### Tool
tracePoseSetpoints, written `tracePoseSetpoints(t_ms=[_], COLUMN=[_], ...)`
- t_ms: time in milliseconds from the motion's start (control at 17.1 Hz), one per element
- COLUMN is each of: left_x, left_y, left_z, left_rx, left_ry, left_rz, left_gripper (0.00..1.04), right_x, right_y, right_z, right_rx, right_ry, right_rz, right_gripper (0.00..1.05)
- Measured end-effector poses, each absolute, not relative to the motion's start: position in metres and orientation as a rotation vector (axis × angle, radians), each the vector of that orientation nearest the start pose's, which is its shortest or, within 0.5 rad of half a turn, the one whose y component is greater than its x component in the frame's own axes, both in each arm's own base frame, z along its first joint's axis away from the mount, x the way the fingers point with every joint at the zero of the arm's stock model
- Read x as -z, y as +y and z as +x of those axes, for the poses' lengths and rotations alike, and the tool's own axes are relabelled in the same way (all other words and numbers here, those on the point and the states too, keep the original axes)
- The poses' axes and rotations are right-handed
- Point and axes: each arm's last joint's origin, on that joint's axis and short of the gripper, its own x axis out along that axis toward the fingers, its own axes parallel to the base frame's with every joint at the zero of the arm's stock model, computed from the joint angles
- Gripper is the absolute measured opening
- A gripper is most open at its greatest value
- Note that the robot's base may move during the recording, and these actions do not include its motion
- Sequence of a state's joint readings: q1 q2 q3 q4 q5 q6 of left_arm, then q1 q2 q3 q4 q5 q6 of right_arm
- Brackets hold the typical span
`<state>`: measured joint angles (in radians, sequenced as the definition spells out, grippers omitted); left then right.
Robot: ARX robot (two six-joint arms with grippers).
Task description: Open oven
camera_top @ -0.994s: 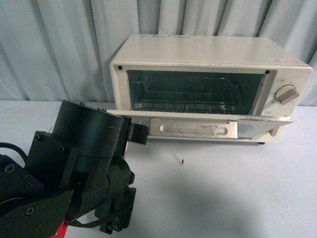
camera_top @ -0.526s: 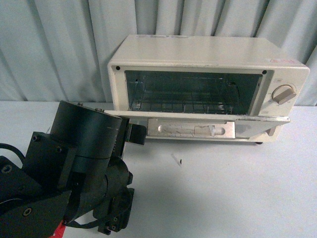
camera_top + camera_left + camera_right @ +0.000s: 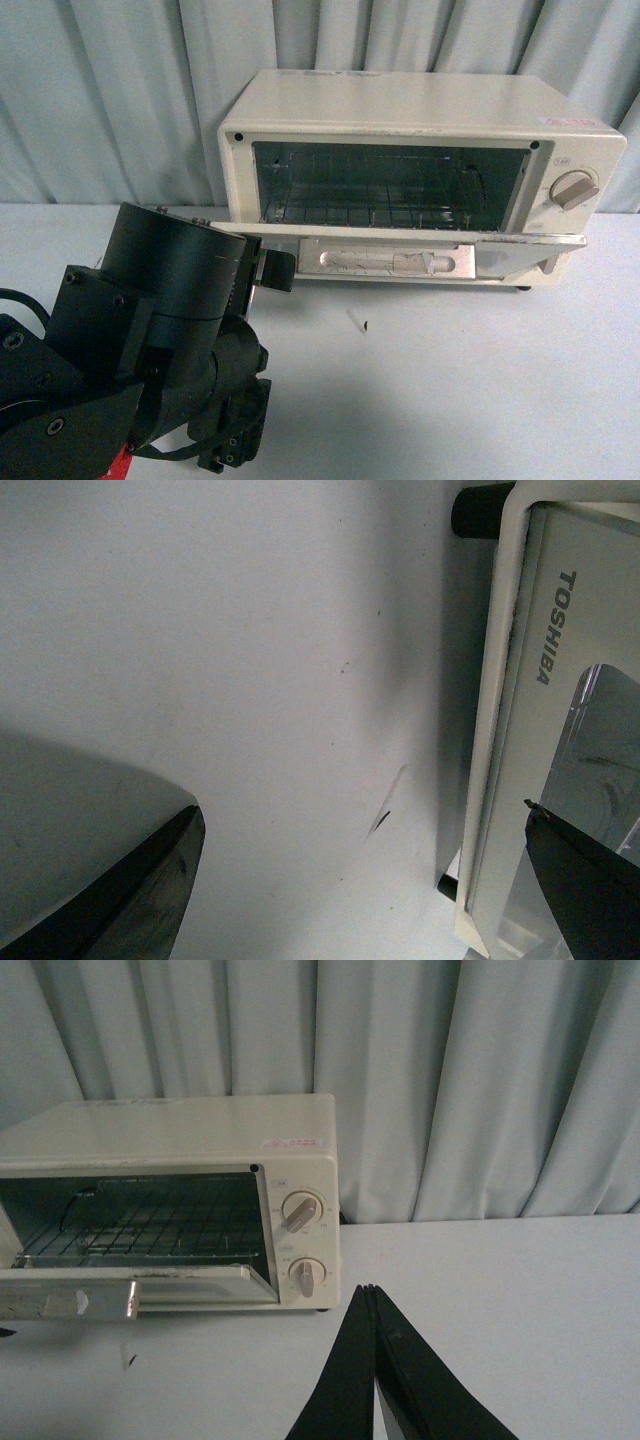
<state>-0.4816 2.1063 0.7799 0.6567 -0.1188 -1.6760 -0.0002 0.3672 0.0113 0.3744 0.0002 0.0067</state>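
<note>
Oven (image 3: 400, 110) door (image 3: 390, 262) lies flat down, so task looks done. Left claw (image 3: 360, 808) is spread wide by door's end, gripping nothing. Right claw (image 3: 370, 1300) is pinched closed, idle.

Pale table (image 3: 470, 390) — cream oven (image 3: 400, 105) at the back, dark fleck (image 3: 367, 325) before it

Cream-white boxy oven (image 3: 420, 105): painted sheet metal, smooth, with a soft sheen.
Silver bar handle on its door (image 3: 390, 263): bare metal, shiny, scuffed and scratched.
Thin wire rack inside (image 3: 370, 214): bare metal wire.
Two beige round knobs (image 3: 301, 1212): plastic, matt.
White table (image 3: 450, 390): smooth, matt, a few small dark marks.
Pale grey-blue pleated curtain (image 3: 110, 90): cloth, matt, in soft folds.
My left arm's black round housing (image 3: 170, 270): matt, faintly scratched.
My right gripper (image 3: 369, 1295): black fingers, matt, plastic by their look.
</note>
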Motion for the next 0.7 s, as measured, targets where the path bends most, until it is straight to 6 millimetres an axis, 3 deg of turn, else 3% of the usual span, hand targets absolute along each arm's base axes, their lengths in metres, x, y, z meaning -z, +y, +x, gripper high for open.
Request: tracePoseSetpoints(t_ms=[702], left_x=[-0.047], left_y=[-0.158], left_z=[0.31], left_rx=[-0.266], left_ry=[0.752], left_rz=[-1.396], left_gripper=[0.98], right_x=[-0.168], right_y=[0.0], right_z=[0.105], right_rx=[0.001], right_ry=[0.007], right_rz=[0.007], right_gripper=[0.02])
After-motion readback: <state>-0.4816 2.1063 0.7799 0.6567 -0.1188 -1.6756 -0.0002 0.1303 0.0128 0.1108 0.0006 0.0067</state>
